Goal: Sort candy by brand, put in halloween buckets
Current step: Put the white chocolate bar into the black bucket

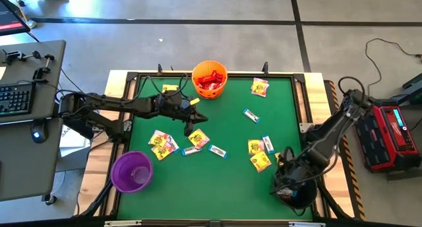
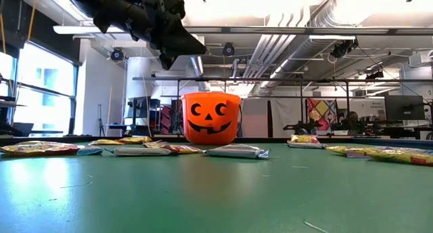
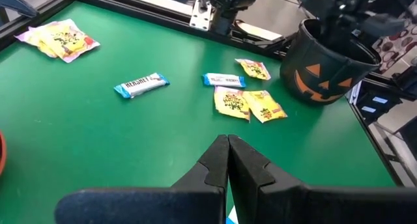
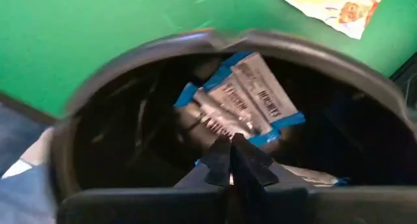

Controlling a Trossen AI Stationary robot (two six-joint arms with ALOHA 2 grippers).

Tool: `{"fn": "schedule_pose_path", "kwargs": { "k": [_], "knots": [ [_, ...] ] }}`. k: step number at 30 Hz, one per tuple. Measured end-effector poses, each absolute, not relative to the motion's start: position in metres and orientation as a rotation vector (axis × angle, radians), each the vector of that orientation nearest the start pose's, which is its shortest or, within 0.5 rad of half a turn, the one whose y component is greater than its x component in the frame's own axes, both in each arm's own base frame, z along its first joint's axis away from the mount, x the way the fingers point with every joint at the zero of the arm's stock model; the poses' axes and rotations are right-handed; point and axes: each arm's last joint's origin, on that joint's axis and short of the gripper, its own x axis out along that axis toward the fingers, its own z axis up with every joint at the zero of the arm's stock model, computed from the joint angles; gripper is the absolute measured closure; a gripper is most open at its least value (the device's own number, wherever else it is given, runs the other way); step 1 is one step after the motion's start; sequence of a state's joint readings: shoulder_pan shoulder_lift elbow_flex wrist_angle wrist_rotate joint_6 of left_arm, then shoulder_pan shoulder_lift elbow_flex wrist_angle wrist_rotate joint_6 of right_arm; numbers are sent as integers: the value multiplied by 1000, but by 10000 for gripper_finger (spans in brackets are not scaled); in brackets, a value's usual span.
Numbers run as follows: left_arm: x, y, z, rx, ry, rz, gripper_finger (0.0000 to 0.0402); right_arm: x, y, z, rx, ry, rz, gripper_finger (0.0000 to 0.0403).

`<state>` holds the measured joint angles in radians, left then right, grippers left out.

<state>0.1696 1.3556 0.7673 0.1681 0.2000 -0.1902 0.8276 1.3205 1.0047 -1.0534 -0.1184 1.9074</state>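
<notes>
The orange pumpkin-face bucket (image 1: 210, 80) (image 2: 211, 118) stands at the table's far edge with red candy (image 1: 211, 76) in it. The purple bucket (image 1: 132, 171) stands at the near left. The black bucket (image 1: 294, 189) (image 3: 326, 66) stands at the near right. Yellow packets (image 1: 160, 142) (image 1: 259, 158) and white-blue packets (image 1: 251, 115) (image 3: 141, 85) lie flat on the green mat. My left gripper (image 1: 190, 127) (image 3: 228, 143) hangs shut above the mat's middle, holding nothing. My right gripper (image 4: 229, 144) is shut over the black bucket's mouth (image 4: 130, 74), above the white-blue packets (image 4: 251, 100) lying inside.
A raised frame (image 1: 283, 74) runs round the green mat. A desk with a keyboard (image 1: 14, 98) stands left of the table, and a red device (image 1: 389, 136) stands to its right. Bare mat lies at the near middle (image 1: 224, 187).
</notes>
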Motion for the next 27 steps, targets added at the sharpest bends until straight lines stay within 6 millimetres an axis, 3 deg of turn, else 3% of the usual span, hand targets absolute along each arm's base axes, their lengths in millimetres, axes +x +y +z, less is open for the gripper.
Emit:
{"fn": "schedule_pose_path", "kwargs": {
  "k": [7,11,14,20,27],
  "knots": [
    [283,43,232,-263,464,11,401,146,165,223,1004,1494,-671,403],
    [283,42,231,-265,473,7,401,146,167,222,990,1558,-605,398],
    [283,42,231,-260,481,-5,402,146,168,226,969,1604,-565,370],
    [280,39,226,-240,537,-84,401,146,168,252,875,1622,-508,279],
    [274,33,217,-248,653,-125,401,145,162,313,680,1510,-390,213]
  ]
}}
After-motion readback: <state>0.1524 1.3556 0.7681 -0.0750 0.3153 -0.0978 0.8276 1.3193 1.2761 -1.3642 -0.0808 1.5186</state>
